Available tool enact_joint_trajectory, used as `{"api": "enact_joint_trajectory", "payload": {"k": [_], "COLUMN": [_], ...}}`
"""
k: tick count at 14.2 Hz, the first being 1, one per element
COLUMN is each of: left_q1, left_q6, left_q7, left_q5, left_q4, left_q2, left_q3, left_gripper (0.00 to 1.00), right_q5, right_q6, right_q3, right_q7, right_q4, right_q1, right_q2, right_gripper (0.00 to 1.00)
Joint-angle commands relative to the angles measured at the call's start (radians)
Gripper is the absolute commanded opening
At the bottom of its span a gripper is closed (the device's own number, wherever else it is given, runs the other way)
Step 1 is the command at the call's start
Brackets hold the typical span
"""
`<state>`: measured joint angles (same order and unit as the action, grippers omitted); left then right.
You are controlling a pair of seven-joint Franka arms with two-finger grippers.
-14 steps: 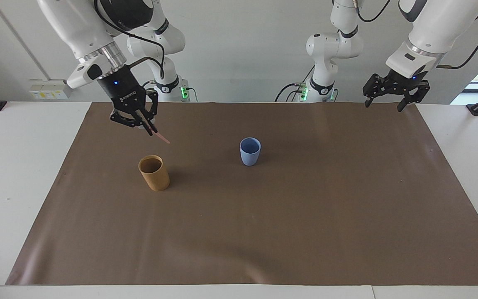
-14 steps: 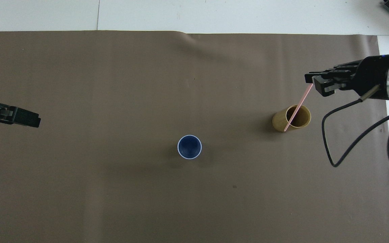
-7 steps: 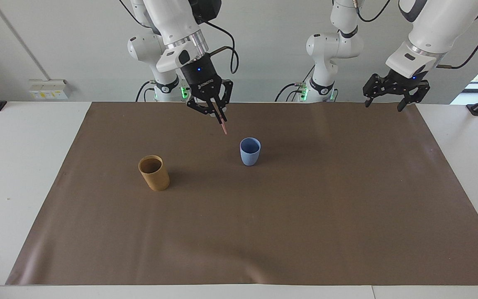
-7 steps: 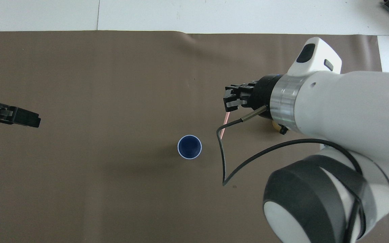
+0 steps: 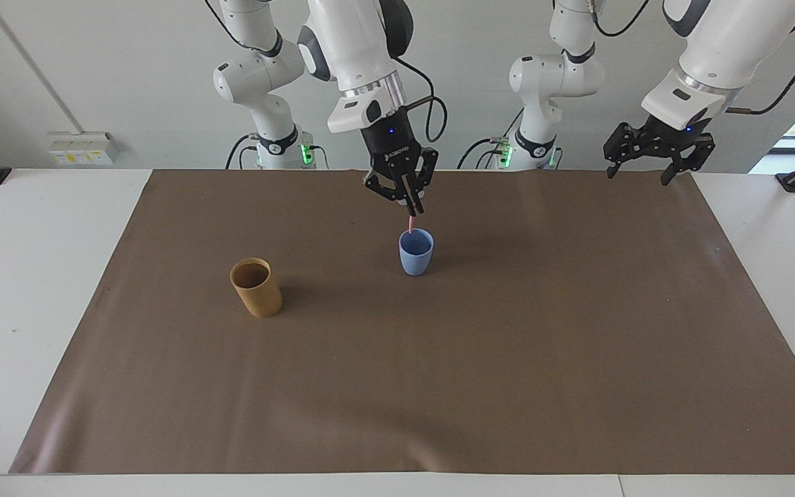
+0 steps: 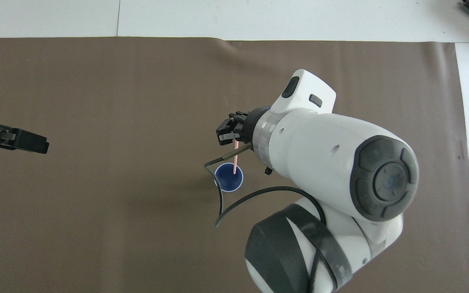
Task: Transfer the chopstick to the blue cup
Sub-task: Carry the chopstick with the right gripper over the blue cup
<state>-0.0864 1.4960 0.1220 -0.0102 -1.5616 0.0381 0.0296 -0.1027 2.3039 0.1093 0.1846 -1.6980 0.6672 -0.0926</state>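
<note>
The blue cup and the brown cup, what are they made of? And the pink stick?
The blue cup looks like smooth matte plastic: even colour, rounded base. The brown cup looks like cardboard or cork: dull tan, straight sides; hard to tell which. The pink stick, held by the right gripper, could be plastic: thin, uniformly coloured.

Right gripper (image 5: 411, 206) extended over table centre, pointing down, jaws clamped; left gripper (image 5: 651, 168) waiting raised, jaws apart.

cups: 2 — blue cup (image 5: 416, 252), tan cup (image 5: 256, 287) | chopstick (image 5: 410, 223): 1
</note>
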Motion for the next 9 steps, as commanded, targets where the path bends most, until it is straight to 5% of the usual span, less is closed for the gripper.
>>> {"api": "enact_joint_trajectory", "payload": {"k": [1,9], "left_q1": [0.011,0.011], "left_q6": [-0.005,-0.005], "left_q7": [-0.004,-0.004], "left_q5": [0.019,0.019], "left_q4": [-0.021,-0.021], "left_q2": [0.022,0.022], "left_q3": [0.009,0.009], "left_gripper": [1.00,1.00], "right_q5": [0.041,0.054], "right_q6": [0.023,0.097], "right_q3": [0.004,0.001], "right_q7": [0.035,0.047], "right_q4": [0.001,-0.115], "right_q1": [0.006,0.038], "right_q2": [-0.024,-0.044], "right_gripper": [0.00,0.00]}}
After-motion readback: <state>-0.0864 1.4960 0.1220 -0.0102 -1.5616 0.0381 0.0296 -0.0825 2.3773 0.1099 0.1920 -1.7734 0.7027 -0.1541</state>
